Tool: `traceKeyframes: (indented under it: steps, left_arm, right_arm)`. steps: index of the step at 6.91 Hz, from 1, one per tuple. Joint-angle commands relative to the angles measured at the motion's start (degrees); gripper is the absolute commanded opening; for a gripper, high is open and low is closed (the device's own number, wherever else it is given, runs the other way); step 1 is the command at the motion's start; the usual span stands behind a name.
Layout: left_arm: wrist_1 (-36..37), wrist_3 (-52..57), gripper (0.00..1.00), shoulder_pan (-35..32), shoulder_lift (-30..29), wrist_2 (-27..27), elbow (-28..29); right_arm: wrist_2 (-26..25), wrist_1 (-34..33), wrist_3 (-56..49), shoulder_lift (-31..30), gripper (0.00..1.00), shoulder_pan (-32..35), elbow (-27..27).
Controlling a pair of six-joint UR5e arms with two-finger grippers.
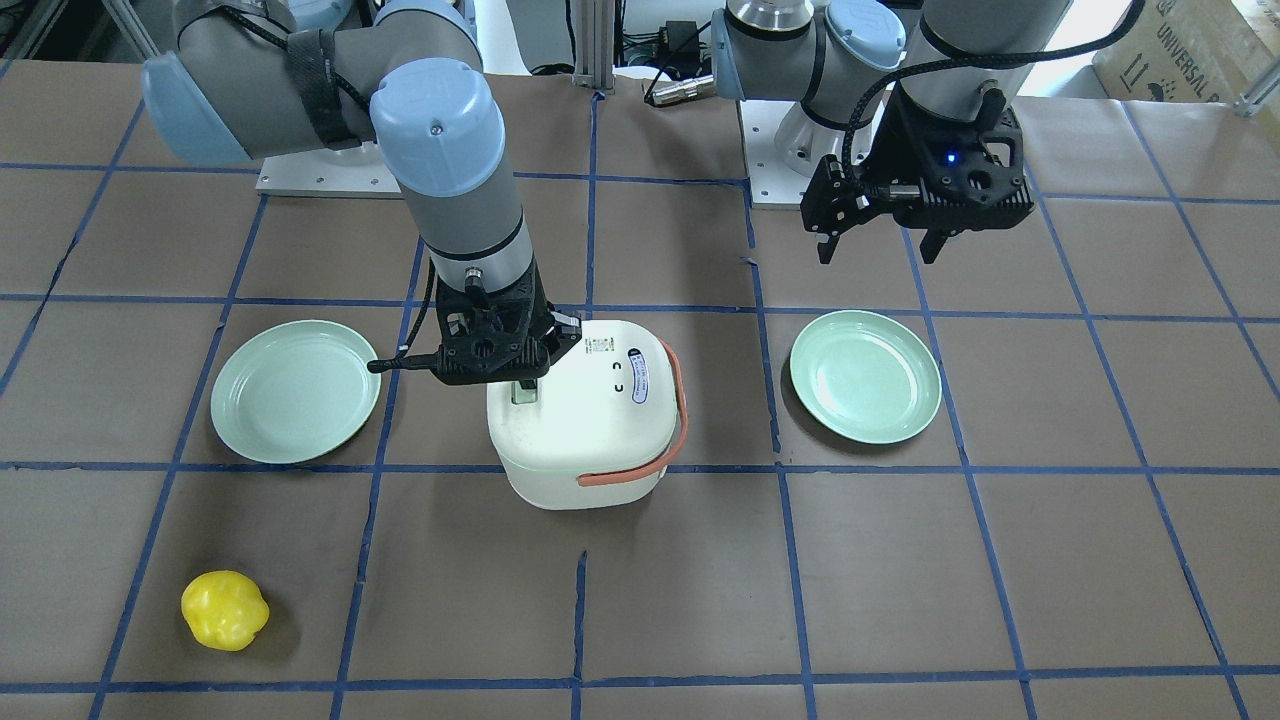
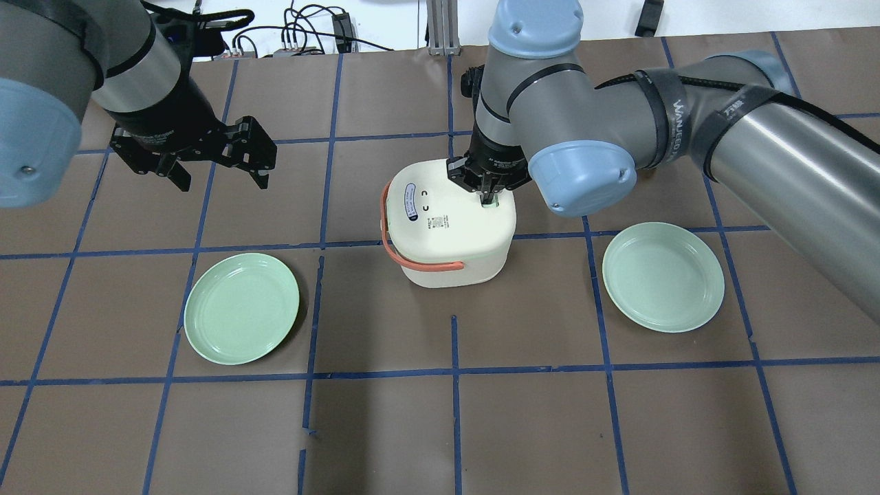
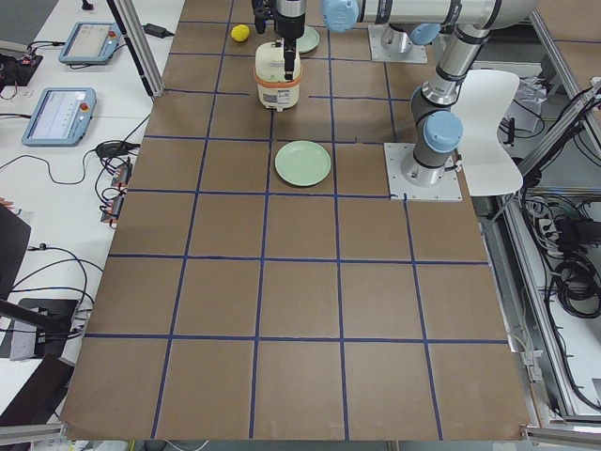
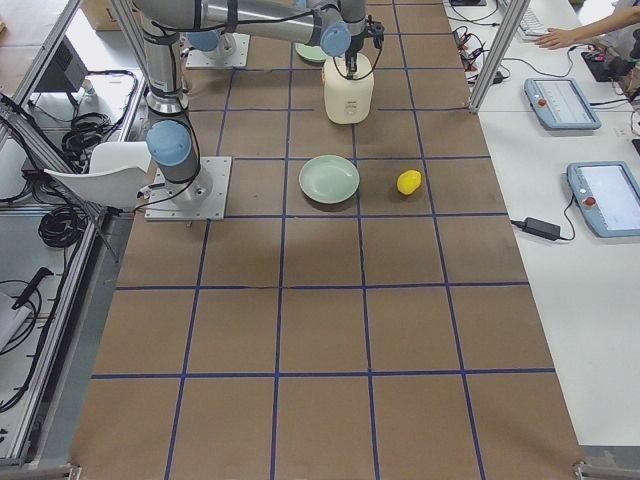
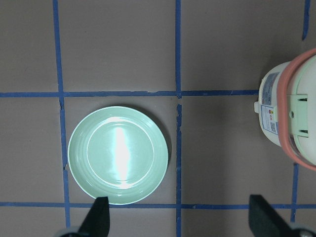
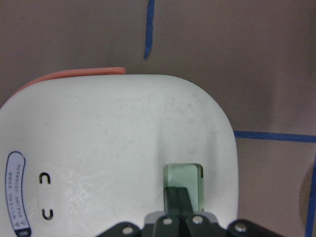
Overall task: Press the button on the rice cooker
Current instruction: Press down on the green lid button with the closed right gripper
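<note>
Right jaws tight together, at green button (image 6: 181,177) atop rice cooker (image 2: 450,237)

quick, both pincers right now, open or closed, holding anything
left pincer: open, empty
right pincer: closed, empty, tips on the rice cooker button

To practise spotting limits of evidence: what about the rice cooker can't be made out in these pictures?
- Button travel: in the right wrist view the shut right gripper covers the green button's near edge; depth unreadable.
- Label text: too small everywhere.
- Inside the rice cooker: hidden by its closed lid.
</note>
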Motion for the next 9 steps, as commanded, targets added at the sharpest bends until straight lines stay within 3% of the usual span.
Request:
traceKeyframes:
  steps: [1, 5, 8, 9]
  left_arm:
    - [0.0, 0.0, 1.0, 0.0, 0.0, 0.0, 0.0]
    - [0.0, 0.0, 1.0, 0.0, 0.0, 0.0, 0.0]
    - [0.0, 0.0, 1.0, 0.0, 0.0, 0.0, 0.0]
    - [-0.09, 0.0, 1.0, 0.0, 0.0, 0.0, 0.0]
  right_arm:
    - [-1.74, -1.21, -0.38, 0.52, 0.01, -0.29, -0.99]
    - [-1.84, 3.17, -0.38, -1.93, 0.01, -0.82, -1.52]
    - [-1.49, 10.19, -0.56, -6.85, 0.02, -2.13, -2.14]
    - [-1.32, 14.83, -1.08, -7.56, 0.04, -2.92, -4.66]
